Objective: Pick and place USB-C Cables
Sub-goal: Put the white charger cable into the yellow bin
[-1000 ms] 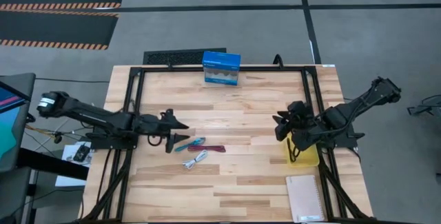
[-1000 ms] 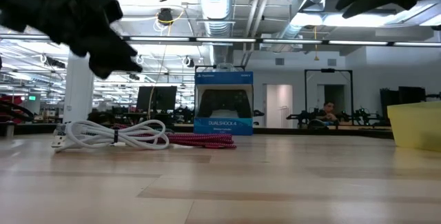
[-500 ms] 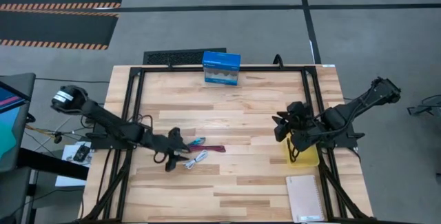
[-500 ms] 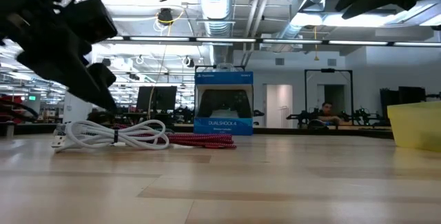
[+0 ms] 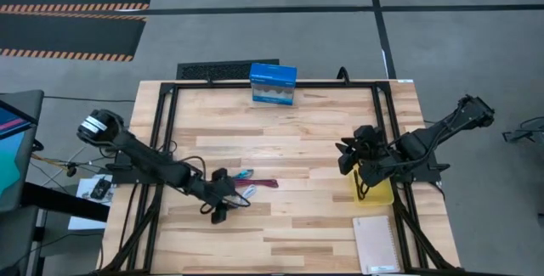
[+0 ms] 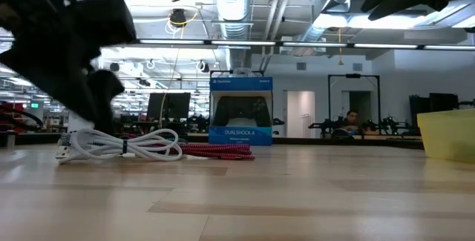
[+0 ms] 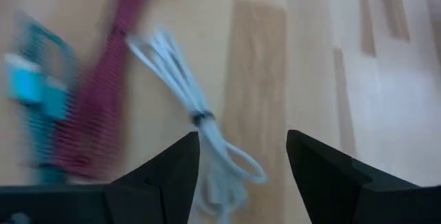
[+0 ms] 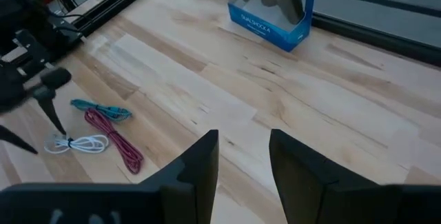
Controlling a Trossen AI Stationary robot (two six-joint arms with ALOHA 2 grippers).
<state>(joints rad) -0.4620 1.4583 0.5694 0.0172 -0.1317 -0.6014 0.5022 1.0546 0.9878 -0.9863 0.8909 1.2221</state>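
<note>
While open, left pincer (image 7: 241, 156) straddles white cable (image 7: 196, 118).

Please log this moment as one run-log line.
left claw: open, over white cable | right claw: waiting, empty, near yellow bin | teal cable, maroon cable: on table

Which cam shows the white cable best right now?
The low view: the white cable lies whole and sharp. The right wrist view shows it small; the left wrist view, blurred between the open left gripper fingers. In the high view that gripper mostly covers it.
</note>
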